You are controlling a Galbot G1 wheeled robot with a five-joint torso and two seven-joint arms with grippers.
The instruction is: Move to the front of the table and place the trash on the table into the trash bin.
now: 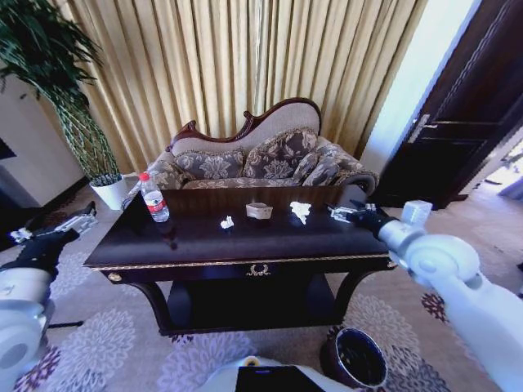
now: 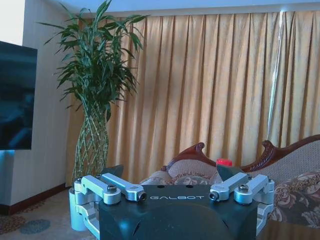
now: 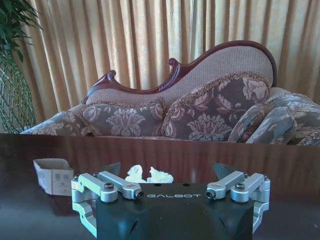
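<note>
Head view: stood before the table (image 1: 245, 245), dark and glossy. Near its left end, upright, the water bottle (image 1: 154, 198) with red cap. Toward the middle, a small paper scrap (image 1: 227, 222); just right of that, a small cardboard box (image 1: 259, 211); farther right, a larger paper scrap (image 1: 301, 211). On the floor at the table's right front corner, the trash bin (image 1: 357, 358), dark maroon. Right gripper (image 1: 343, 214) reached over the table's right end, just beside the larger scrap but apart from it, empty. Left gripper (image 1: 69, 222) hung off the table's left end, well apart from the bottle, empty. Behind, a sofa (image 1: 261, 159) and curtains (image 1: 245, 57).

Left wrist view: fingers (image 2: 112, 171) spread wide, nothing between. Beyond, the bottle's red cap (image 2: 224, 162) near the other finger tip, a plant (image 2: 95, 75) farther back.

Right wrist view: fingers (image 3: 111, 168) spread wide, nothing held. Larger scrap (image 3: 149, 174) on the tabletop just ahead, between the finger tips' line, untouched. Box to one side.
</note>
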